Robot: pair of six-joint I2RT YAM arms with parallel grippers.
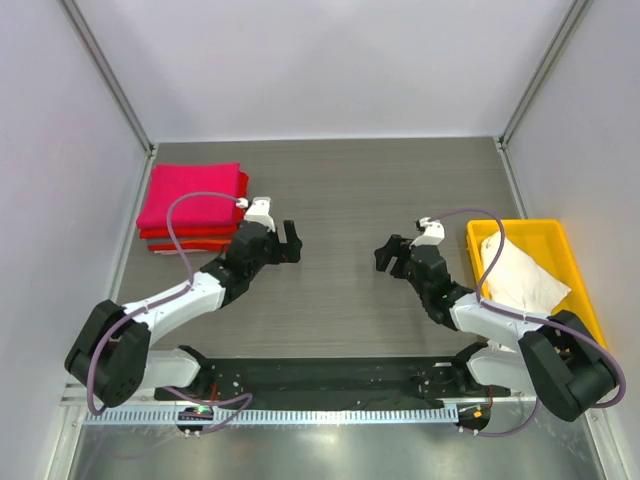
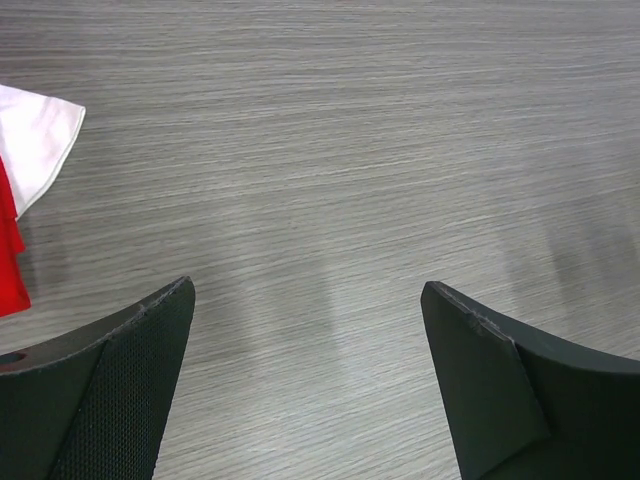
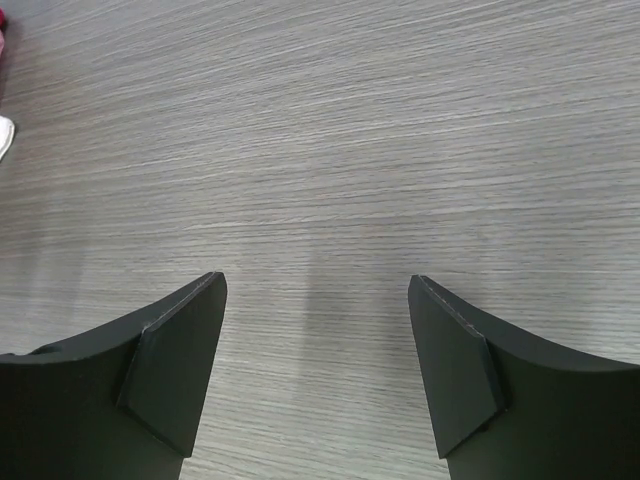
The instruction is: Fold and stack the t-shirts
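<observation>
Grey bench (image 1: 340,190) holds pink and red t-shirts (image 1: 195,200) at its far left corner, a white shirt (image 1: 520,275) in the right-edge tray (image 1: 548,238). Empty, the left gripper (image 1: 293,240) and right gripper (image 1: 385,255) gape wide

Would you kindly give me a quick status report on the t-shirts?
Left gripper, right gripper open, empty. Folded stack far left; white shirt crumpled in yellow tray, right. Nothing blocking.

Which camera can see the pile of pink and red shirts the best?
The top camera: the whole pile of shirts sits far left, pink over red. The left wrist camera catches only a red edge and white corner; the right wrist camera, barely a sliver.
</observation>
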